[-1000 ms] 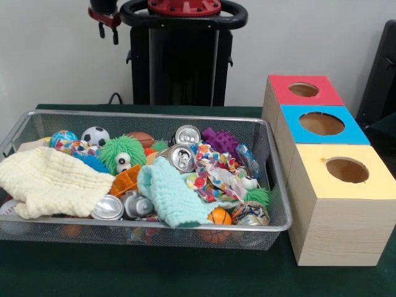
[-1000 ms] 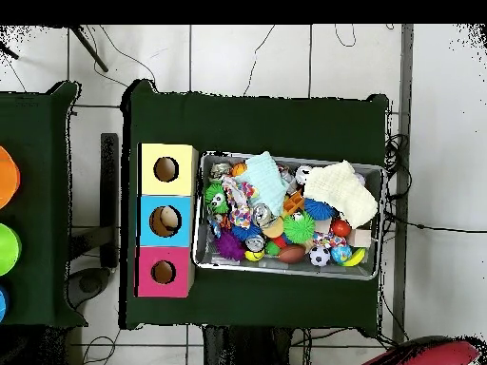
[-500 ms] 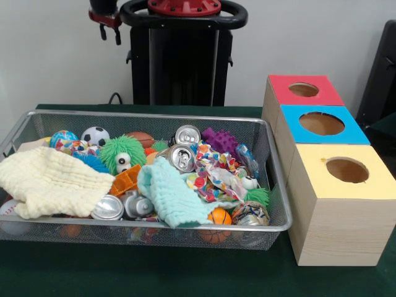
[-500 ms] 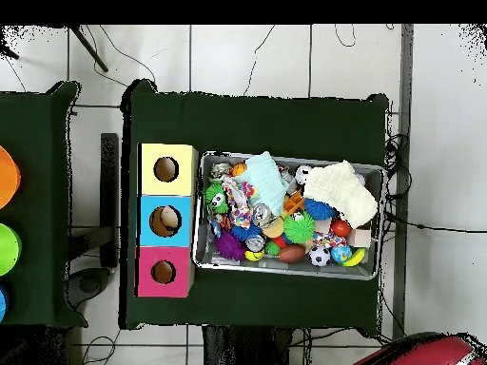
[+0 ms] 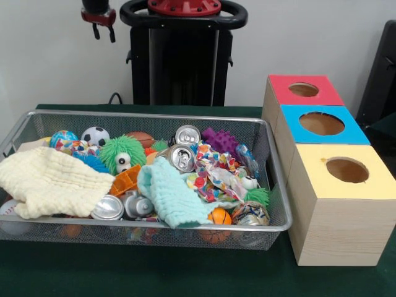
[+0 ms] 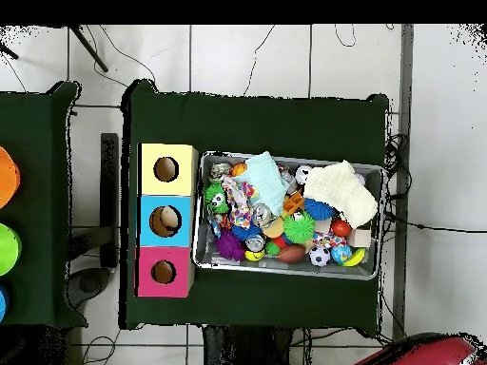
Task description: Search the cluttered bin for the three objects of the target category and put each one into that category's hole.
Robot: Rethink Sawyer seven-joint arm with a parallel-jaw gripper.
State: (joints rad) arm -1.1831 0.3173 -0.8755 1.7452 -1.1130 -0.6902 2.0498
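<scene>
Broadly, the green worktop (image 5: 185, 281) carries everything within the arm's reach: the bin (image 5: 279, 224) sits in its middle, and three wooden boxes (image 5: 337, 235) stand in a row just beside the bin's end, holes upward, so a lifted item has only a short trip. Inside the bin, a cream cloth (image 5: 52, 182) and a pale blue cloth (image 5: 170, 198) drape over the toys, probably hiding some. Cans such as the upright one (image 5: 180, 158) lie among the balls. Smallest, the gripper (image 5: 102, 31) hangs behind the bin, beyond the worktop's far edge, clear of the clutter; its jaws look fully open and empty, though the view is poor.
</scene>
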